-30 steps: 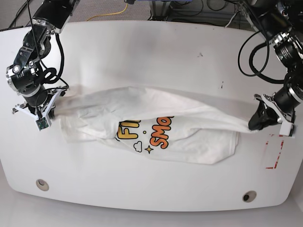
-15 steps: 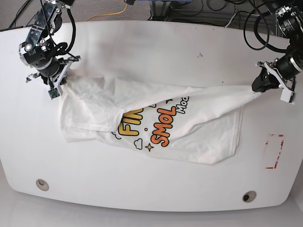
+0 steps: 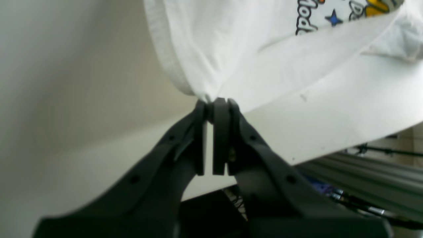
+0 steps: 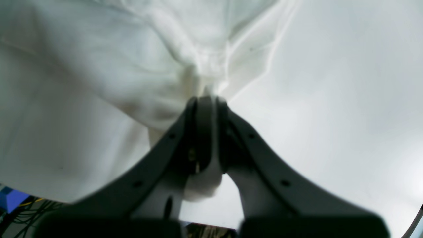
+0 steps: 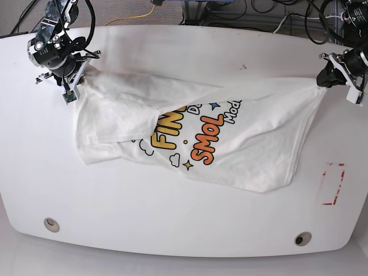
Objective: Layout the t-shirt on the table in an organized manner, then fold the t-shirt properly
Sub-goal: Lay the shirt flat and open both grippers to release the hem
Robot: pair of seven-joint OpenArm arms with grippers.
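The table (image 5: 172, 230), a white top with curved edges, fills the base view, with cables and dark equipment beyond its far edge. Two round grommet holes sit near the front edge, one toward the front left corner (image 5: 51, 223) and one toward the front right corner (image 5: 302, 238); a red tape rectangle (image 5: 332, 184) lies near the right edge.

The t-shirt (image 5: 230, 149), white with a print (image 5: 192, 132) in yellow, orange and white letters, is stretched across the far half of the table from near the far left corner to near the right edge. Its upper edge runs taut between the two grippers, while the lower body lies wrinkled on the surface toward the middle. A folded-over flap covers part of the print on the left side.

The left gripper (image 5: 323, 78), by the table's far right corner in the base view, has its jaws pressed together on a bunched corner of the t-shirt (image 3: 231, 49); the left wrist view shows the cloth pinched at the tips of the left gripper (image 3: 214, 104), with a hemmed edge rising from the pinch.

The right gripper (image 5: 73, 86), near the far left corner, is likewise clamped on gathered cloth; the right wrist view shows folds of the t-shirt (image 4: 132, 66) converging into the closed tips of the right gripper (image 4: 205, 99).
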